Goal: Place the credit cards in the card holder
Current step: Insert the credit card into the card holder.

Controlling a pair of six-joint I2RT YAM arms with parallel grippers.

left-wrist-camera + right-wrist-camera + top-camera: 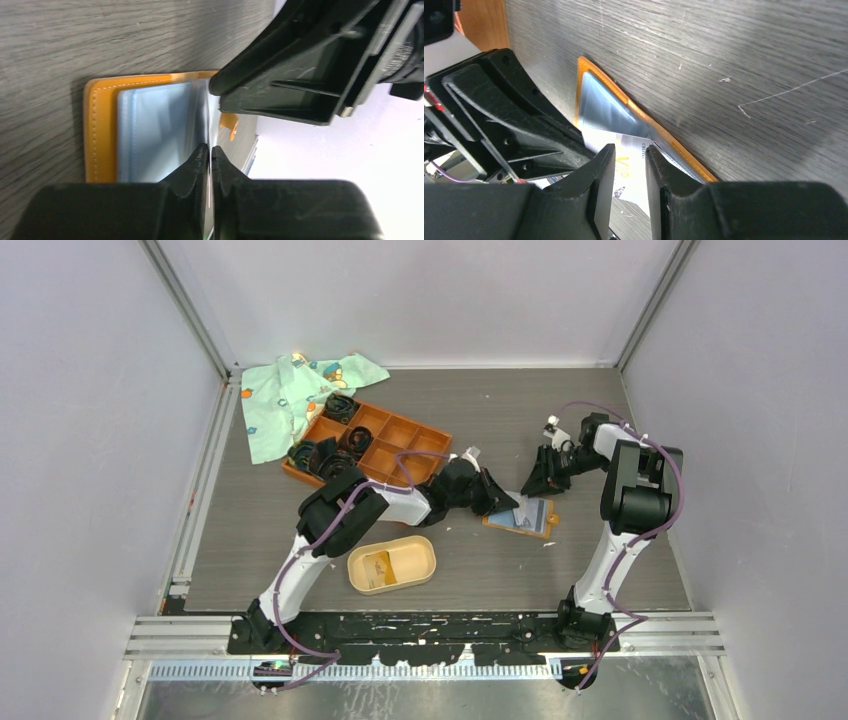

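An orange wallet with a blue-grey inside lies open on the table, right of centre. My left gripper reaches it from the left. Its jaws are shut on a thin credit card, seen edge-on. In the right wrist view that card is pale with yellow "VIP" lettering and sticks out of the wallet, raised off the table. My right gripper hovers just behind the wallet, open, nothing between its pads. The beige oval card holder sits near the front, left of the wallet.
An orange grid tray with black coiled bands stands behind my left arm. A green printed cloth lies at the back left. One of the right fingers hangs close above the left gripper's tips. The side walls are close.
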